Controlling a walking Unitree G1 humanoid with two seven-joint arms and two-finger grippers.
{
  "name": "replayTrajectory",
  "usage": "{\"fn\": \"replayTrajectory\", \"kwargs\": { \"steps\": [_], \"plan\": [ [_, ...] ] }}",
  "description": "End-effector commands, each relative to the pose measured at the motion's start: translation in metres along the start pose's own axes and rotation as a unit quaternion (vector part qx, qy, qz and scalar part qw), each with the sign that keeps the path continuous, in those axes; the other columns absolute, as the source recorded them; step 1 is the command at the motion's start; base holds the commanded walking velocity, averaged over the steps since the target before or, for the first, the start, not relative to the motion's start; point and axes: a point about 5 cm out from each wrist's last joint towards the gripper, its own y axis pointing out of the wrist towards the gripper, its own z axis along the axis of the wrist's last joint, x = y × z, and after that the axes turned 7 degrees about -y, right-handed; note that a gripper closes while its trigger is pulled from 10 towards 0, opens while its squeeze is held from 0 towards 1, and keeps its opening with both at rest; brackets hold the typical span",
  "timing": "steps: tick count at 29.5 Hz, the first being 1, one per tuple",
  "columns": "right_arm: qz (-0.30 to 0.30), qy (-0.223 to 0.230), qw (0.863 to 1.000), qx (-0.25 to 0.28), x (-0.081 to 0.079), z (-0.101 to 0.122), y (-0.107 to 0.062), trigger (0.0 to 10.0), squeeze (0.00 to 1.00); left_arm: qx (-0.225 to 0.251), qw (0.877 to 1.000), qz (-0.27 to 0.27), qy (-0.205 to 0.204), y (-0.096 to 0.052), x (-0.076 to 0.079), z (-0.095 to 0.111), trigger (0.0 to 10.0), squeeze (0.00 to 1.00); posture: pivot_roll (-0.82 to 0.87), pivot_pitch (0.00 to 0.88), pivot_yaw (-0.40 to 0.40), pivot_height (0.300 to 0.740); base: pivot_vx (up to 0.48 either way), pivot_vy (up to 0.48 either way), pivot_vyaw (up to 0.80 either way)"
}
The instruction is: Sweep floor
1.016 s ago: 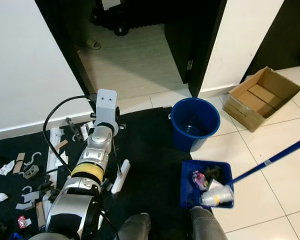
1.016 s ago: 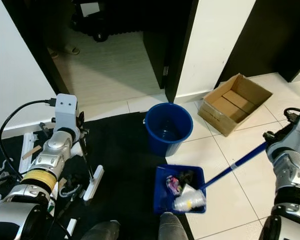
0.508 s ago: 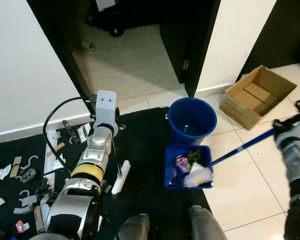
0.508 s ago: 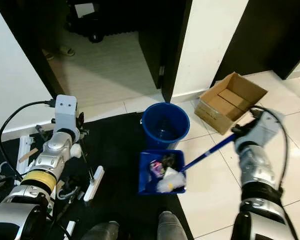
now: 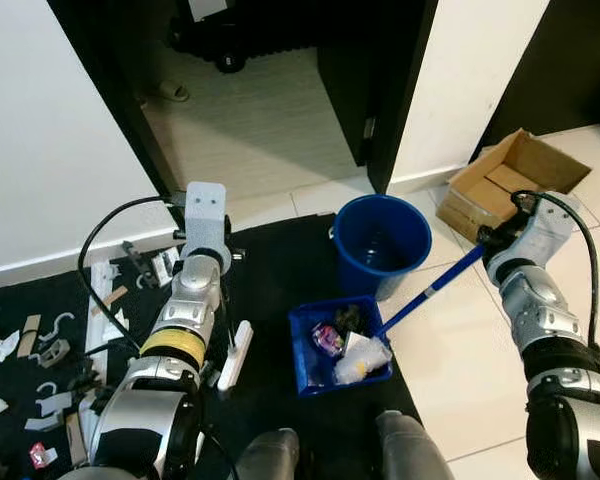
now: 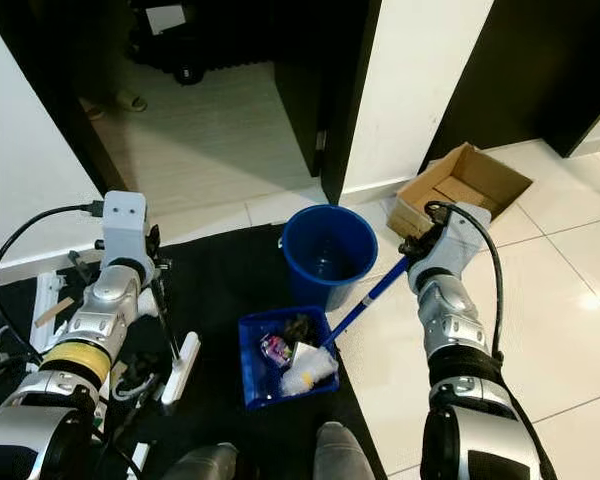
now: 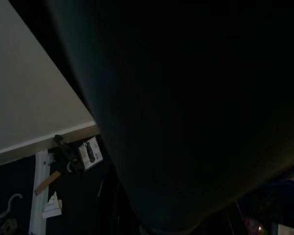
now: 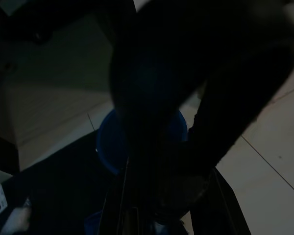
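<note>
A blue dustpan (image 5: 345, 345) rests on the black mat in front of the blue bucket (image 5: 383, 243). It carries a white crumpled piece, a pink wrapper and dark scraps. Its long blue handle (image 5: 430, 292) slants up to my right gripper (image 5: 487, 245), which is shut on it beside the bucket. On the left, my left gripper (image 6: 156, 268) is shut on a thin dark broom stick. The stick runs down to a white brush head (image 5: 232, 355) standing on the mat. Both wrist views are very dark; the bucket (image 8: 142, 142) is faintly visible in the right wrist view.
Several white and brown scraps (image 5: 40, 345) lie on the mat at far left by the wall. An open cardboard box (image 5: 515, 180) stands on the white tiles to the right. An open doorway (image 5: 260, 110) lies beyond the bucket. My feet (image 5: 270, 450) are at the bottom edge.
My right arm has swung in from the right, carrying the loaded dustpan left off the tiles onto the mat before the bucket. The left arm and broom have hardly moved.
</note>
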Motion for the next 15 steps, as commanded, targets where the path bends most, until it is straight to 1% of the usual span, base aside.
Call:
{"fn": "replayTrajectory", "kwargs": {
  "steps": [1,7,9,15],
  "plan": [
    [0.019,0.002,1.0,0.023,-0.01,0.01,0.004,10.0,0.0,-0.002,0.999,0.029,0.029,-0.001,-0.013,-0.001,10.0,0.0,0.02,0.024,0.003,0.74,0.0,0.0,0.0],
    [0.031,0.003,0.999,0.019,-0.018,0.01,0.005,10.0,0.0,0.005,0.999,0.044,0.027,-0.001,-0.019,0.001,10.0,0.0,0.02,0.025,0.002,0.74,0.0,0.0,0.0],
    [0.046,-0.002,0.999,0.012,-0.026,0.005,0.005,10.0,0.0,0.005,0.998,0.058,0.024,-0.002,-0.023,0.0,10.0,0.0,0.02,0.026,-0.002,0.74,0.0,0.0,0.0],
    [0.058,-0.004,0.998,0.01,-0.034,0.001,0.005,10.0,0.0,0.003,0.997,0.075,0.021,-0.003,-0.029,-0.002,10.0,0.0,0.02,0.026,-0.002,0.74,0.0,0.0,0.0]
  ]
}}
